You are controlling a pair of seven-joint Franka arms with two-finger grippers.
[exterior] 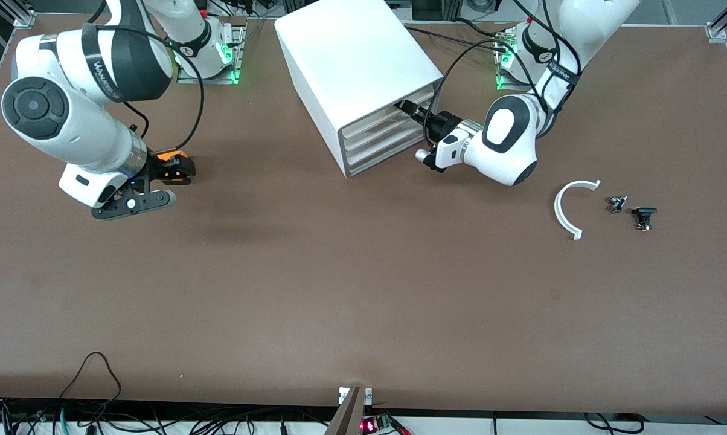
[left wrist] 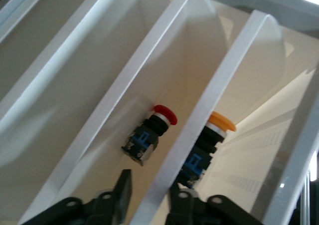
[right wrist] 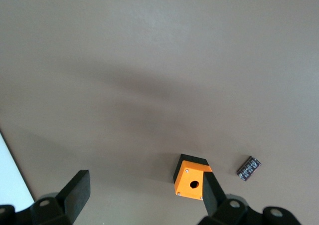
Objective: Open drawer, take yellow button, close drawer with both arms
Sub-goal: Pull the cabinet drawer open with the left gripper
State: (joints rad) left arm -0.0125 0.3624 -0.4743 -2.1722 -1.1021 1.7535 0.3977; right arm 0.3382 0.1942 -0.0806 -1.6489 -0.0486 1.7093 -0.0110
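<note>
Left gripper (left wrist: pixel 149 195), jaws parted astride drawer (left wrist: pixel 169 115) front edge; orange-capped button (left wrist: pixel 149 135) lies just inside, cap pointing away. Right gripper (right wrist: pixel 144 195) waits, jaws released, over table (exterior: pixel 339 290).

My black left pincer (left wrist: pixel 147 197) faces white drawers (left wrist: pixel 164 110) holding a red-capped button (left wrist: pixel 149 133) and an orange-capped one (left wrist: pixel 209 140), both black and blue-bodied. My right pincer (right wrist: pixel 144 195) overlooks an orange cube (right wrist: pixel 192 182) on the brown bench (exterior: pixel 339 290).

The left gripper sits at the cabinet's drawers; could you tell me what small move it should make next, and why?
Probably shut on the drawer front edge and pull: the left gripper is open astride that edge, and the button lies inside. The right gripper waits, open.
</note>
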